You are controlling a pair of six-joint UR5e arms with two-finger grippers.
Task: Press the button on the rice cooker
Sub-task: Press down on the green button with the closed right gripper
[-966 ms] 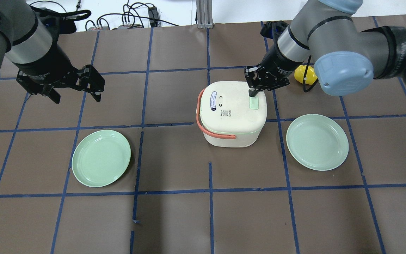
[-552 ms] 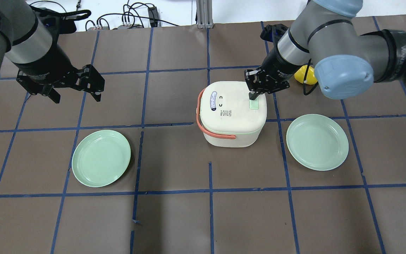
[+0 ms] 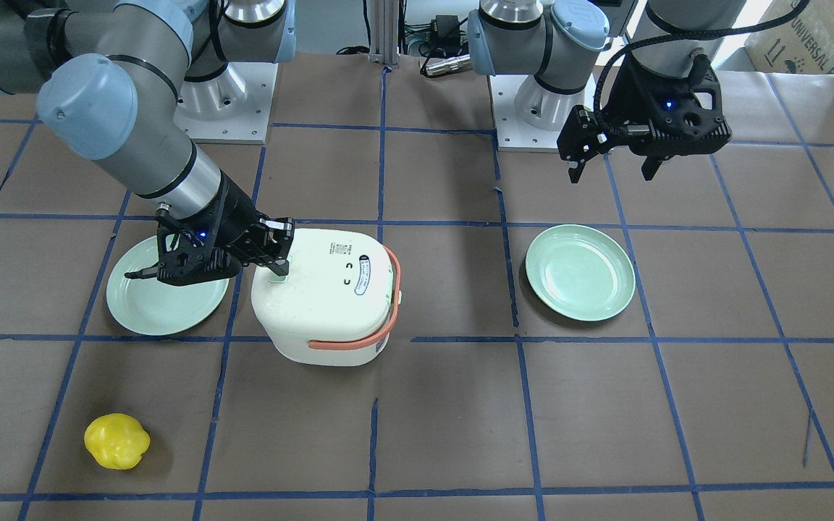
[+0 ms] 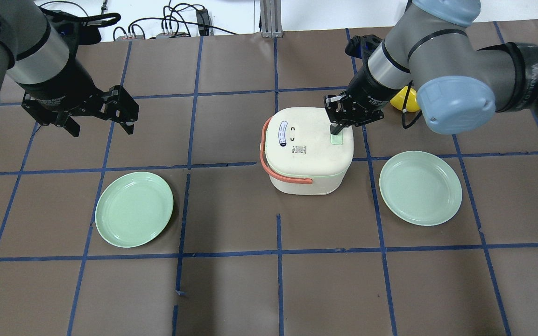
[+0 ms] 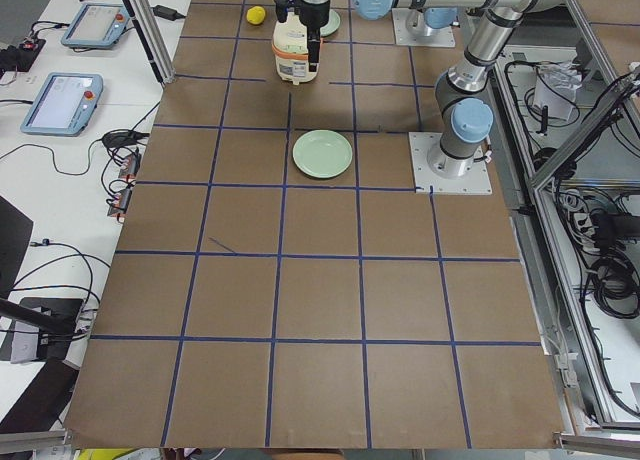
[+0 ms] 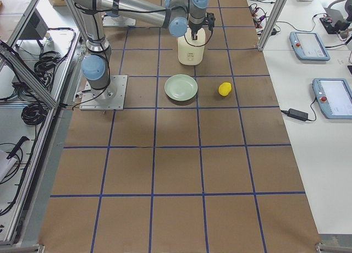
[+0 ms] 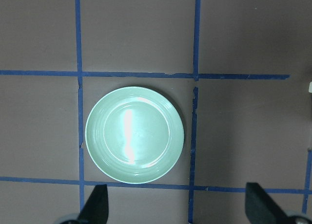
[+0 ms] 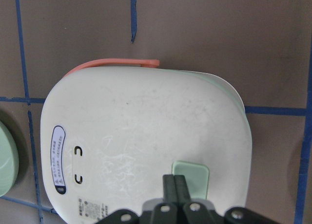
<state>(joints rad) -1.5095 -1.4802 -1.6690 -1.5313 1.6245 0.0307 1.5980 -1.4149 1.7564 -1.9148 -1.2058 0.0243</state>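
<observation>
The white rice cooker [image 4: 308, 149] with an orange handle stands mid-table and also shows in the front view [image 3: 323, 297] and the right wrist view [image 8: 146, 136]. Its pale green button [image 4: 337, 139] sits on the lid near the right arm's side. My right gripper [image 4: 334, 127] is shut and empty, with its joined tips pointing down onto the far end of the button [image 8: 192, 177]. My left gripper [image 4: 102, 129] is open and empty. It hovers over the table far to the left, above a green plate [image 7: 134, 134].
One green plate [image 4: 134, 209] lies left of the cooker and another [image 4: 420, 187] lies right of it, close to the right arm. A yellow pepper [image 4: 399, 99] lies beyond the cooker, partly behind the right forearm. Blue tape lines grid the brown table.
My right gripper's tips have crept slightly further onto the green button, covering more of it. The cooker and the left arm have not moved.
</observation>
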